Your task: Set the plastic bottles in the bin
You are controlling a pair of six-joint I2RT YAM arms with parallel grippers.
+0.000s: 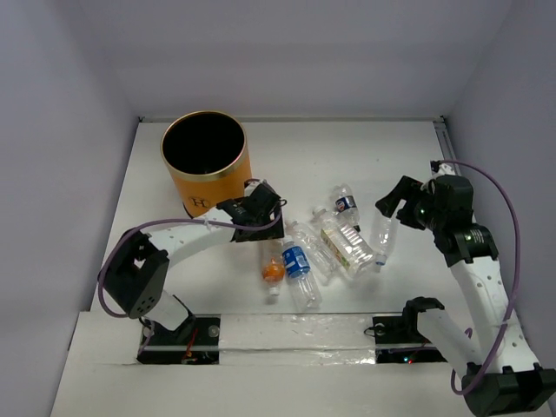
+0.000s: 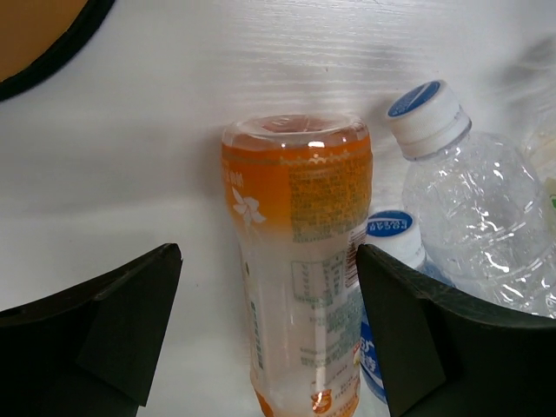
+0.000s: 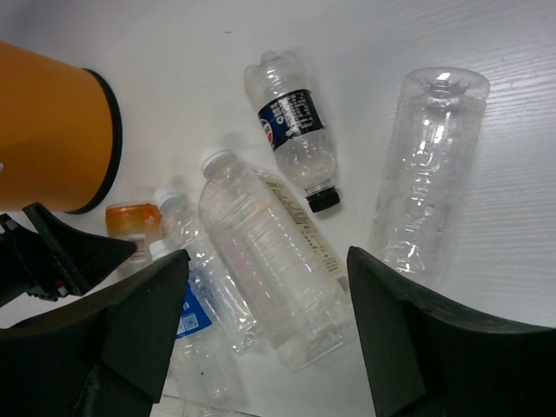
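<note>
Orange bottle (image 2: 295, 217) lies btwn left tool's (image 2: 268, 287) wide-apart jaws; right tool (image 3: 268, 261), also apart, over clear bottles (image 3: 430, 174).

White bench (image 1: 391, 156), matte, lit evenly. Up close in both wrist views the bench (image 2: 130, 174) (image 3: 486, 35) shows fine wood-grain lines running approx. across. Plain white walls on 3 sides: back wall (image 1: 287, 61), left wall (image 1: 52, 174), right wall (image 1: 512, 78). Thin grey rail (image 1: 443, 135) at far-right corner, along the bench edge. Glossy white strip (image 1: 295, 334) across the near edge; lower white board (image 1: 287, 387) in front of it.
</note>
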